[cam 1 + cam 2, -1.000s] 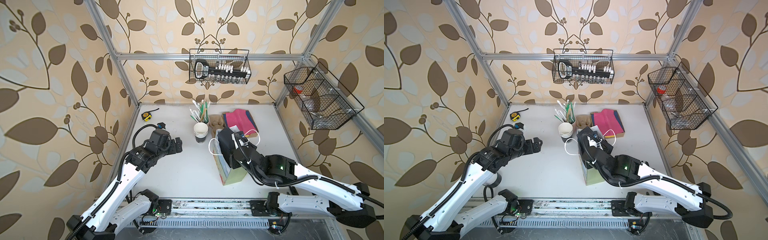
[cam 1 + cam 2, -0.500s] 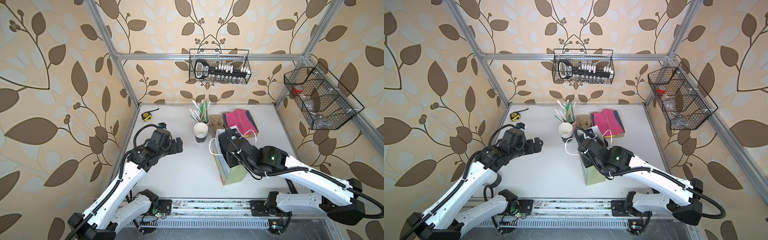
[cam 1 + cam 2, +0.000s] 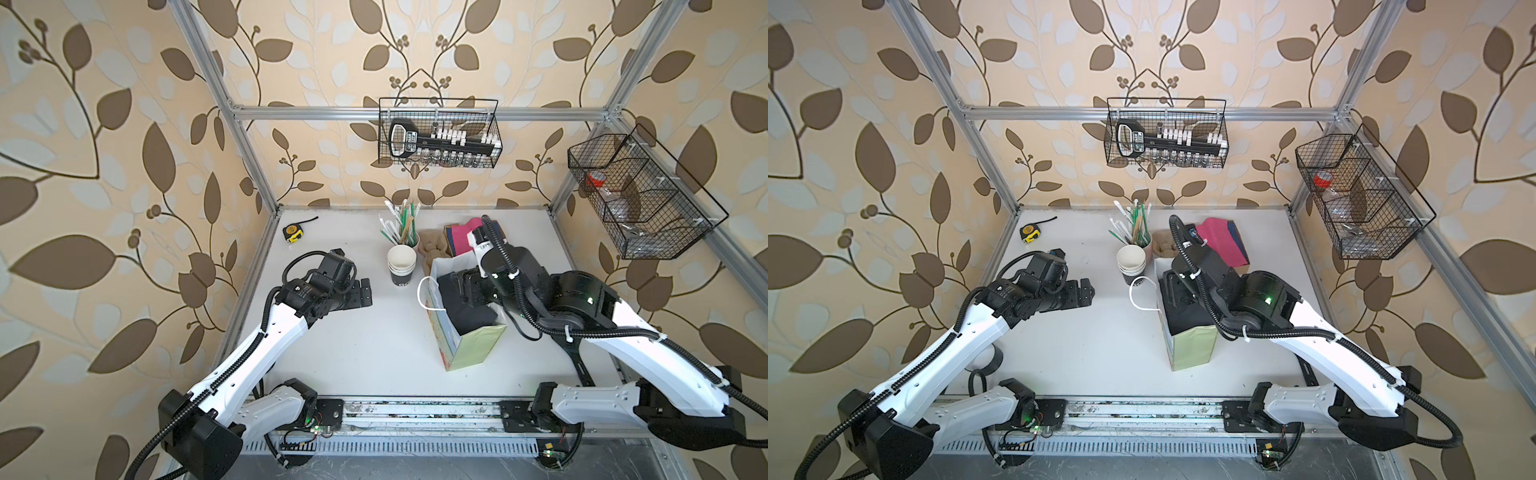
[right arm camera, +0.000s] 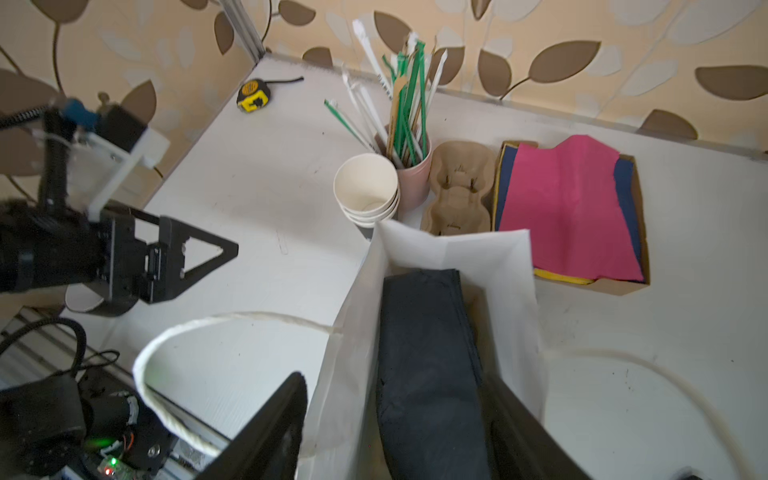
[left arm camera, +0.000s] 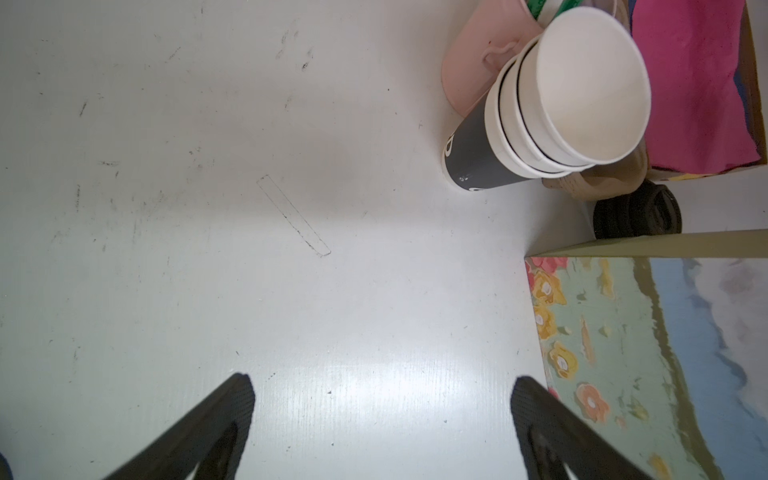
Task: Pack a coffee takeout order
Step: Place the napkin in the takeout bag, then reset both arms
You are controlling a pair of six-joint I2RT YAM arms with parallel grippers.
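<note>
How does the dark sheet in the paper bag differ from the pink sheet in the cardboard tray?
The dark sheet is near-black; the pink sheet is bright pink. The dark sheet stands upright inside the paper bag, while the pink sheet lies flat on top of a stack in the cardboard tray. Both are thin, soft-looking sheets.

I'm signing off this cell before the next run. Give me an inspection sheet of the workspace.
Surface: white table, scuffed.
Job's things: dark sheet in the gift bag; cup stack, pulp carrier, black lids outside it.
Clutter: pink sheet, straws, tape measure.
Hands: left hand open over the table; right hand open at the bag's mouth.
Cables: black hose along the right arm, beside the bag.
Surroundings: back wire basket and side wire basket on the walls.
</note>
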